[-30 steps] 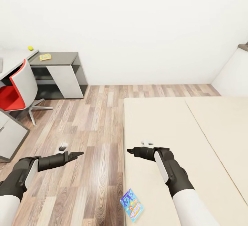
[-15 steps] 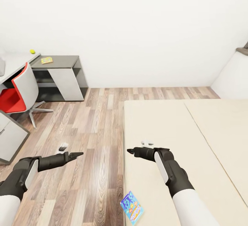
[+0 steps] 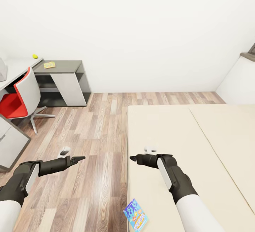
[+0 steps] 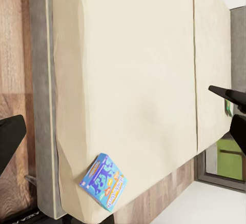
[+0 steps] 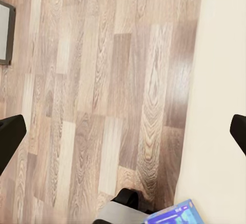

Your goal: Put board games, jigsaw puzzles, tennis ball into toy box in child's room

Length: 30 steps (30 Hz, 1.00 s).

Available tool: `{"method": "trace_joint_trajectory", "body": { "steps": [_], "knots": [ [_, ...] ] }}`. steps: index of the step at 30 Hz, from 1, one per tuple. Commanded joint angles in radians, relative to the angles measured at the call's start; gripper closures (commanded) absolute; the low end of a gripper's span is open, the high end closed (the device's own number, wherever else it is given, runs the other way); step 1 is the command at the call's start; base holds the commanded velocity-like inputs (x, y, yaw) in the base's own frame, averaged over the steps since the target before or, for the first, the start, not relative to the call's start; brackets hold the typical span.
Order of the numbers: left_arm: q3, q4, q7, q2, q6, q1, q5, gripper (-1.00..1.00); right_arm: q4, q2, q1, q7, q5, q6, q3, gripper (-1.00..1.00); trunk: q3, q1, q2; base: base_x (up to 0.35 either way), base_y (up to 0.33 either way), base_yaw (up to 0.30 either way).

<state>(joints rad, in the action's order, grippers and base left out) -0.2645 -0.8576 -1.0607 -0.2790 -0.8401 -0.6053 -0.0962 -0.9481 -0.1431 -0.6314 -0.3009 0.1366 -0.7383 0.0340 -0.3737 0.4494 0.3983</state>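
Count in view: board games, three. One blue board game [image 3: 135,215] lies at the near left corner of the bed [image 3: 198,143], overhanging the mattress edge; it also appears in the left wrist view [image 4: 103,181]. One yellow board game [image 3: 49,64] lies on the lower dark section of the desk [image 3: 67,65]. One tennis ball [image 3: 35,56] sits on the pale upper slab, at the edge next to the lower section.

Left claw [image 3: 78,159]: over the wood floor [image 3: 95,143], empty, touching nothing; its wrist view shows the fingers far apart.

Right claw [image 3: 134,158]: over the left edge of the bed, empty, fingers wide apart, touching nothing.

One red chair [image 3: 19,97] stands at the desk.
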Motion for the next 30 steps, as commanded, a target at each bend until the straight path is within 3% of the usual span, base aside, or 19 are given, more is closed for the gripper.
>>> {"method": "trace_joint_trajectory", "body": {
  "steps": [1, 10, 30],
  "knots": [
    [-0.001, 0.000, -0.001, 0.000, -0.007, -0.001, -0.003, -1.00, 0.002, 0.000, -0.001, 0.003, 0.007, -0.006, 0.000, -1.00, 0.000, 0.001, 0.002, 0.000, 0.000, 0.000],
    [-0.001, 0.000, 0.000, 0.000, -0.006, -0.001, -0.003, -1.00, 0.007, -0.001, -0.001, 0.003, 0.006, 0.031, 0.001, -1.00, 0.015, 0.001, 0.002, 0.000, 0.000, 0.000],
    [-0.001, 0.000, 0.001, 0.000, -0.005, -0.001, -0.003, -1.00, 0.008, -0.001, -0.001, 0.003, 0.006, 0.039, 0.001, -1.00, 0.048, 0.001, 0.002, 0.000, 0.000, 0.000]
  ]
}}
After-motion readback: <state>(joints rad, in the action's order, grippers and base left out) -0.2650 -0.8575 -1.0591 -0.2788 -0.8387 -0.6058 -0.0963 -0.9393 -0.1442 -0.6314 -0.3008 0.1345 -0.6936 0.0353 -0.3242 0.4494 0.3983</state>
